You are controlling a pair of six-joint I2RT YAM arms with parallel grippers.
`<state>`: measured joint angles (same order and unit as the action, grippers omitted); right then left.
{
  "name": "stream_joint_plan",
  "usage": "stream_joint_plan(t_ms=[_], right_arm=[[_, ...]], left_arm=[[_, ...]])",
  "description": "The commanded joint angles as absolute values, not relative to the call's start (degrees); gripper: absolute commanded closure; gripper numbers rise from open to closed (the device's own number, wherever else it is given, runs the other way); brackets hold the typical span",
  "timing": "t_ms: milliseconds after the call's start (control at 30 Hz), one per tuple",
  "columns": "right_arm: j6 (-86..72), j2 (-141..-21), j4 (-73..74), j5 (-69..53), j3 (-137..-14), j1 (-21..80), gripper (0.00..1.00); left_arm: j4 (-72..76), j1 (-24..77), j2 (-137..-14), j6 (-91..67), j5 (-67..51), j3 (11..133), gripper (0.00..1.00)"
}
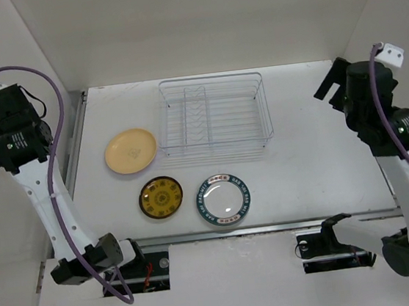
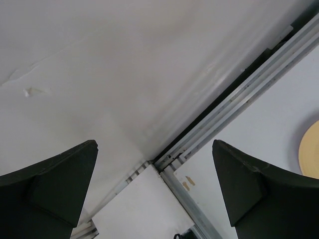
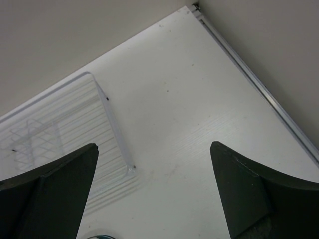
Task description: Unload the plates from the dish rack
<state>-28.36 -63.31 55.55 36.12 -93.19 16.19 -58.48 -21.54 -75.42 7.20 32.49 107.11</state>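
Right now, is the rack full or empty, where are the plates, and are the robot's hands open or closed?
dish rack: empty.
yellow plate: flat on the table, left of the rack.
orange-centred plate: flat, in front of the rack.
teal-rimmed plate: flat, right of the orange-centred one.
left gripper: open, empty.
right gripper: open, empty.

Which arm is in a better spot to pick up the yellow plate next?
Left, probably. The yellow plate lies left of the dish rack, on the robot's left, and its edge shows past the open left pincer. The open right pincer faces the rack's right end instead.
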Motion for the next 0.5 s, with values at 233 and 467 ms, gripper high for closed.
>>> stream_joint_plan(t_ms=[233, 467], right_arm=[[-28.7, -54.6, 55.7, 30.5, -89.5, 16.1, 0.0], [-28.1, -51.7, 55.7, 28.4, -88.3, 16.1, 0.0]], left_arm=[[-59.9, -21.7, -71.1, 7.0, 27.7, 104.5, 0.0], [-59.9, -21.7, -70.6, 7.0, 26.0, 105.6, 0.0]])
